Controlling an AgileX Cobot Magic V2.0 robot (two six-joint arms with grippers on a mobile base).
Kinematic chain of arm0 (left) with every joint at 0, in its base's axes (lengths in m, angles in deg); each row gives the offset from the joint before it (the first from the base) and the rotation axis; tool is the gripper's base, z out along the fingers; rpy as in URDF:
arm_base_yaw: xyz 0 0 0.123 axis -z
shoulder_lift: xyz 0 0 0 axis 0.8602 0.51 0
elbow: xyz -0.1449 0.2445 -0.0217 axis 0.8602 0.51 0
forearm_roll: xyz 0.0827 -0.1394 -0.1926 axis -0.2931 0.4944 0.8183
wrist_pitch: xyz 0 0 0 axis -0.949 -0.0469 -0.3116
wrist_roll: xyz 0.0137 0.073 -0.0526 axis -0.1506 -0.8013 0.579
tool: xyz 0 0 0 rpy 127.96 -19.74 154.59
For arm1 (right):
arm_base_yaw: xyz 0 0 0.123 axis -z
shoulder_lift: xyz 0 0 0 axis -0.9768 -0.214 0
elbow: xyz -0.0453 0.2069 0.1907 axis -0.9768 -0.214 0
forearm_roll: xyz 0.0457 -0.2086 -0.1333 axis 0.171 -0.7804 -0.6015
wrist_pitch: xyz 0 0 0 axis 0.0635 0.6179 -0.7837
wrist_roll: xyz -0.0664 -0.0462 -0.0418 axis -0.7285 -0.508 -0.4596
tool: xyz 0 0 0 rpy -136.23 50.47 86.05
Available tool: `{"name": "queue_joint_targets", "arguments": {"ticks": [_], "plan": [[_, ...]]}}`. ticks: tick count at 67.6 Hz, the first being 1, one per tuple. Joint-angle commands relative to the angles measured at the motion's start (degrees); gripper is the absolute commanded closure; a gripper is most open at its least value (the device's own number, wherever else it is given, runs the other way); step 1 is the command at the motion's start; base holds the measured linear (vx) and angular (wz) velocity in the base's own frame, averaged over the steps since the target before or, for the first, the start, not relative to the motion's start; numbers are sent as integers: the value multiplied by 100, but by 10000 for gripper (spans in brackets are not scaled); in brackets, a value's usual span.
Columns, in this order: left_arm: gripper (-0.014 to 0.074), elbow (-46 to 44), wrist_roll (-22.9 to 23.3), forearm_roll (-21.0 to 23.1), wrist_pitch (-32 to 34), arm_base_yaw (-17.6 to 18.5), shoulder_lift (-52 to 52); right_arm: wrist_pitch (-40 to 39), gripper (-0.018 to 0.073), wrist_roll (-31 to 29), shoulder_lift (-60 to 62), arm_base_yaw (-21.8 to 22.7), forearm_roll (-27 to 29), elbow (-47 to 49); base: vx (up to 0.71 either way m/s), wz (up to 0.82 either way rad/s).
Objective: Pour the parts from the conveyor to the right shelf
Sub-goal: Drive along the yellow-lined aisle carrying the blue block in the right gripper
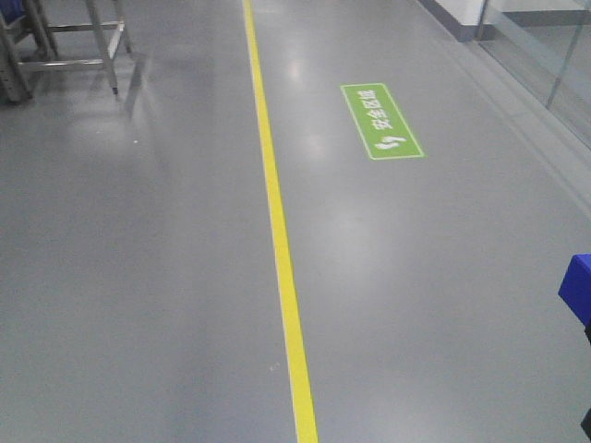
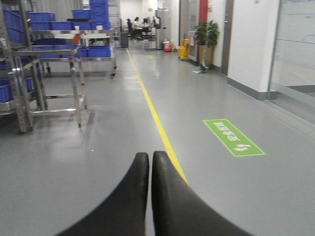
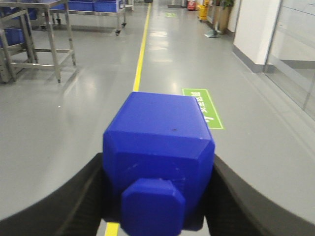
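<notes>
Fingers [image 3: 54,201] of the right gripper [image 3: 157,162] clamp the blue block [image 3: 157,137]; those of the left gripper [image 2: 150,157] touch. Open grey floor [image 1: 138,277] lies ahead, yellow line [image 1: 280,240] midway, steel racks [image 2: 49,54] along its left edge.

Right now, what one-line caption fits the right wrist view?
Right hand shut on a blue block above grey floor, with a yellow line and green floor sign ahead.

Bright overhead light; floor [image 1: 305,138] glare; soft focus.
</notes>
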Motion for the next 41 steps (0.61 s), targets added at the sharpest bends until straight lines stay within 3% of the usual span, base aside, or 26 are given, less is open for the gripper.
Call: {"name": "queue_joint_targets", "arguments": {"ticks": [1, 41], "plan": [[603, -112, 42, 35, 416, 20, -30, -438, 561, -47, -50, 11, 24, 146, 46, 33], [603, -112, 42, 35, 416, 20, -30, -438, 561, -47, -50, 11, 24, 146, 49, 19]]}}
